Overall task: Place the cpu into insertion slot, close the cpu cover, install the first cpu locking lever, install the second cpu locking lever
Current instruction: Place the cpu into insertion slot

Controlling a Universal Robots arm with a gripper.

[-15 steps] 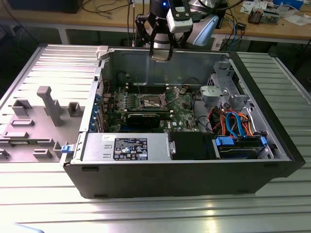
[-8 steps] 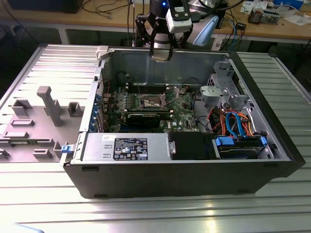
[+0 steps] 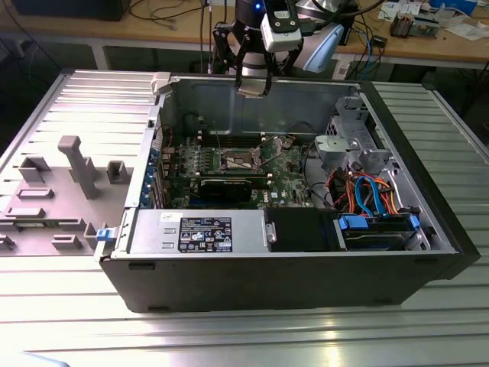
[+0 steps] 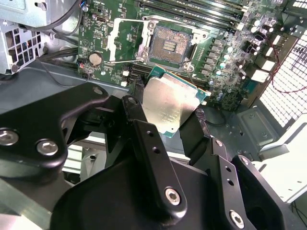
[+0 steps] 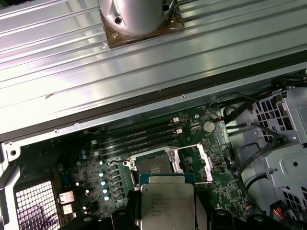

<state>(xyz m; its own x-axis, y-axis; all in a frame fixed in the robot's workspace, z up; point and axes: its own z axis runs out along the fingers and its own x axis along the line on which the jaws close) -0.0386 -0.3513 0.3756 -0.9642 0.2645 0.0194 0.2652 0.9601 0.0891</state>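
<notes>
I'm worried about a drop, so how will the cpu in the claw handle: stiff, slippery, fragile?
The cpu looks like a thin flat plate, so probably stiff and light. Its smooth metal top may be slippery, and the claw pinches it at opposite edges. The thin green board edge is likely fragile.

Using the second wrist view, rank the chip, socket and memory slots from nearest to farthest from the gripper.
1. Chip, held in the gripper.
2. Socket, on the board just past the chip.
3. Memory slots, beyond the socket's far side.
</notes>
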